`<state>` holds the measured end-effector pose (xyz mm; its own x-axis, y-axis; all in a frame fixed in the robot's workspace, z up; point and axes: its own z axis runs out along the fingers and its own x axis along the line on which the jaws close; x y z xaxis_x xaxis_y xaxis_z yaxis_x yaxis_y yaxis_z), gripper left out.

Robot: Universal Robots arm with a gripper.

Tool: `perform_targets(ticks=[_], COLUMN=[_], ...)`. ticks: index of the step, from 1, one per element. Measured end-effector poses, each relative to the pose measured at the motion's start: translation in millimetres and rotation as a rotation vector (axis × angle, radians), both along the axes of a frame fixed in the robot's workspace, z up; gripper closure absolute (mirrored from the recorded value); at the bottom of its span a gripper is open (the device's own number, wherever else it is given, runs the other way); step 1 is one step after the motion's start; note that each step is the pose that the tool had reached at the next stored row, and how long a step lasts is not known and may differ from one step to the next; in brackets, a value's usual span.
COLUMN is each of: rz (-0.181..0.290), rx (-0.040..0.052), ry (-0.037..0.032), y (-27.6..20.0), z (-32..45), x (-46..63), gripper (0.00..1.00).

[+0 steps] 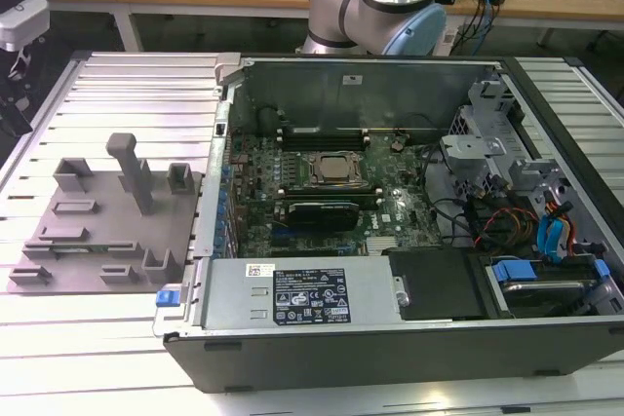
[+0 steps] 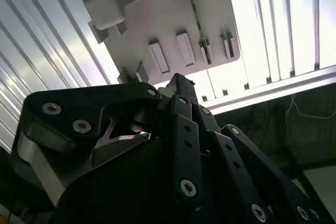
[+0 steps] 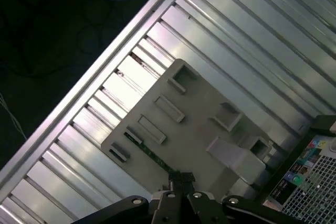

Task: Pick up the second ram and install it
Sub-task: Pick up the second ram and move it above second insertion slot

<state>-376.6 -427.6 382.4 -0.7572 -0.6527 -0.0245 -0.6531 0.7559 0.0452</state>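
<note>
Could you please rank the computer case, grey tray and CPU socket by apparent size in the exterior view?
1. Computer case, by far the largest.
2. Grey tray.
3. CPU socket, the smallest.

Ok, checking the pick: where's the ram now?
In the first wrist view, the ram stands in a slot along the grey tray's edge, close to the gripper.

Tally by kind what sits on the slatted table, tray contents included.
Grey holder tray: 1
Open computer case: 1
Ram stick, in the tray: 1
Total: 3
</note>
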Motion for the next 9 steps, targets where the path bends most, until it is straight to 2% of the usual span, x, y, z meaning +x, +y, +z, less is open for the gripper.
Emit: perform_targets(ticks=[5, 9], rz=[0.052, 0.114], rx=[0.0001, 0.0001], ry=[0.0000, -0.0001], y=[0.0, 0.0], z=[0.0, 0.0], x=[0.0, 0.0], gripper=[0.92, 0.92])
